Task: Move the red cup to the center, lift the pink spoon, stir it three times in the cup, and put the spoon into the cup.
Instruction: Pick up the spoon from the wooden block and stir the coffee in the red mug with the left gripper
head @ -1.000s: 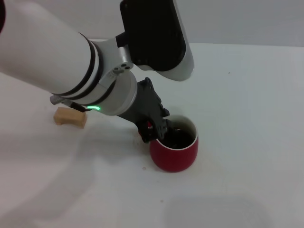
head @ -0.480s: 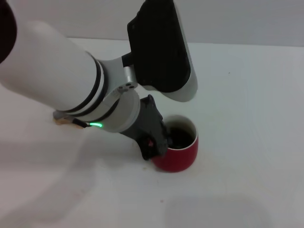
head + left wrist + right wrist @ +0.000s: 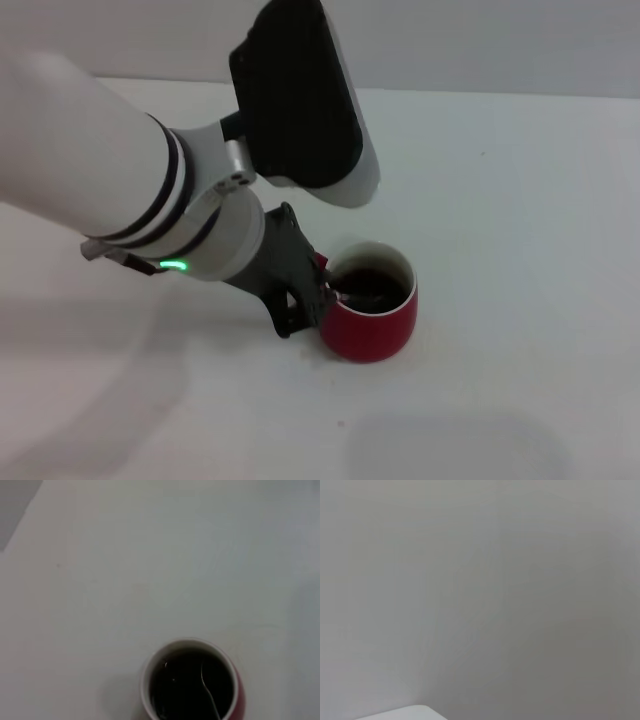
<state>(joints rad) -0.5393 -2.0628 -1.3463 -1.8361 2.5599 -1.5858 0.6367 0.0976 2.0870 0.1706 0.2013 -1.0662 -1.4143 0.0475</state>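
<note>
Holding over one red cup (image 3: 368,310) | left gripper (image 3: 318,290) grip unclear | one table (image 3: 520,200)

surface: white tabletop (image 3: 520,200) | on it: red cup (image 3: 372,325), dark liquid inside

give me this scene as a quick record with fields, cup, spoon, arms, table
cup: red cup upright on the white table, dark liquid inside
spoon: thin spoon dipping into the liquid; handle hidden in the head view
left gripper: at the cup's near-left rim, over the liquid's edge; what the jaws hold cannot be told
right arm: not in view; its wrist camera shows only a blank surface
</note>
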